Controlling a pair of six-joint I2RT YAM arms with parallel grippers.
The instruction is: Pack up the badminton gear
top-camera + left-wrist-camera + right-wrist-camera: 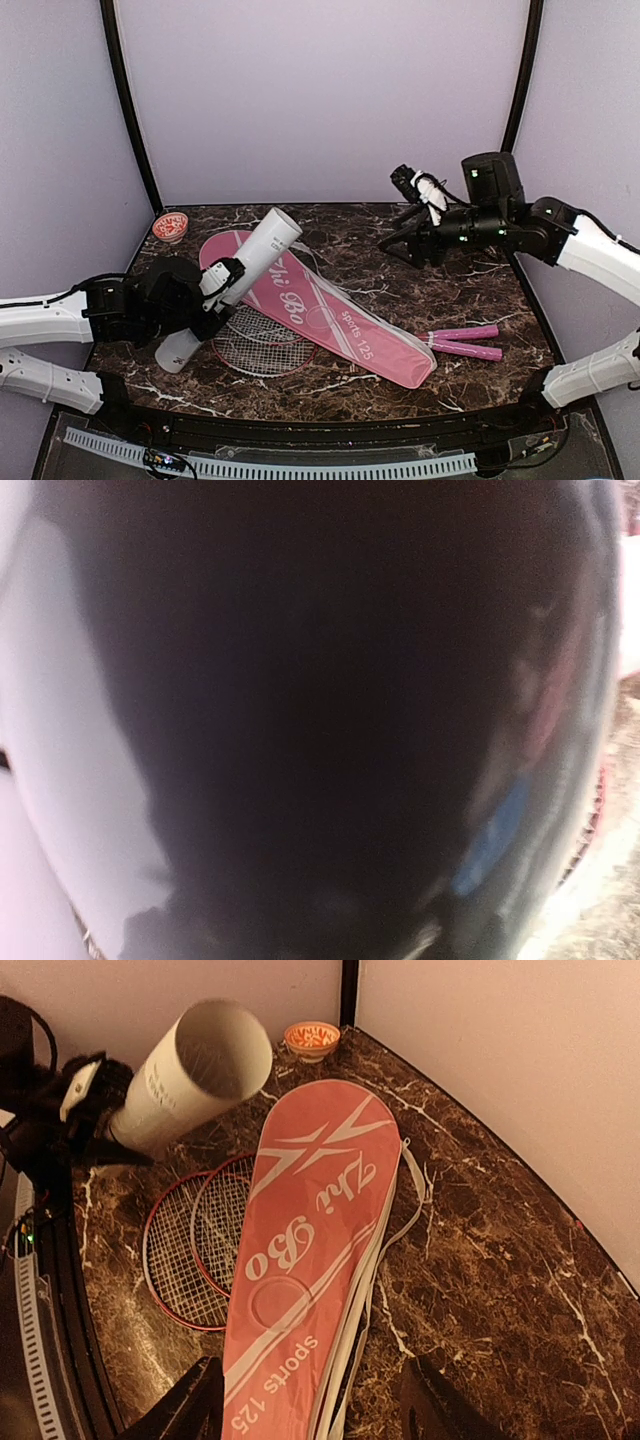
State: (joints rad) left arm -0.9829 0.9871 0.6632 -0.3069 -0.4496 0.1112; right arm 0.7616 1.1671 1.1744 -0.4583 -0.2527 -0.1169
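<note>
Left claw (222,283) clamped on white tube (262,250); right claw (396,245) spread, holding nothing.
Tube tilted over the left side, open mouth up and back, low end near the racket heads (255,347). The pink bag (330,320) lies diagonally on the marble table (470,290) over both rackets; pink handles (465,343) stick out past its right end. Right claw hovers back right. Far left corner: small red bowl (170,227).

- Bag (330,312) lies diagonally across the tabletop (470,280).
- Rackets (255,347) lie under it: heads out front-left, handles (468,343) out right.
- Tube (255,255) slants above the bag's left end.
- Bowl (170,227) in the back-left corner.
</note>
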